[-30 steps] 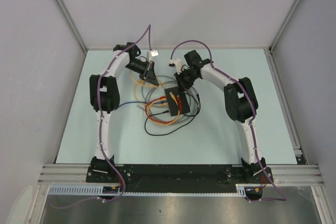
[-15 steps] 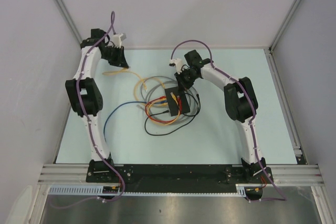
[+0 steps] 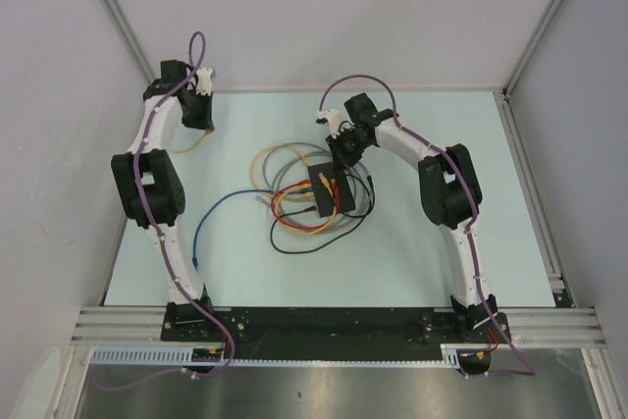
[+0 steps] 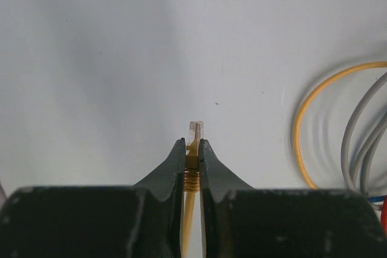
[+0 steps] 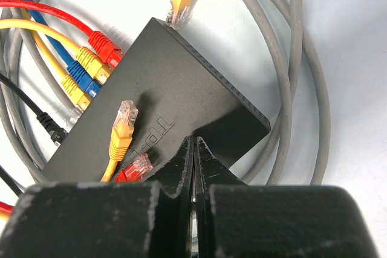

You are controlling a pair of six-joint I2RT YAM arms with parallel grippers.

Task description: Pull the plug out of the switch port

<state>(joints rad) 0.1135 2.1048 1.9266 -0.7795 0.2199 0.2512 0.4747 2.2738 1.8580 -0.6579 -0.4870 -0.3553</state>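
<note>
The left gripper has swung away from the switch to the far left corner of the table - well apart from it now. The plug pinched between its fingers has gone along, trailing its yellow cable out to the left. The blue cable - earlier partly under the arm - now lies exposed as an open arc.

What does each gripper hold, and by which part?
Left gripper: thin yellow cable, pinched at the ribbed boot behind its clear plug. Right gripper: shut, nothing between its fingers.
</note>
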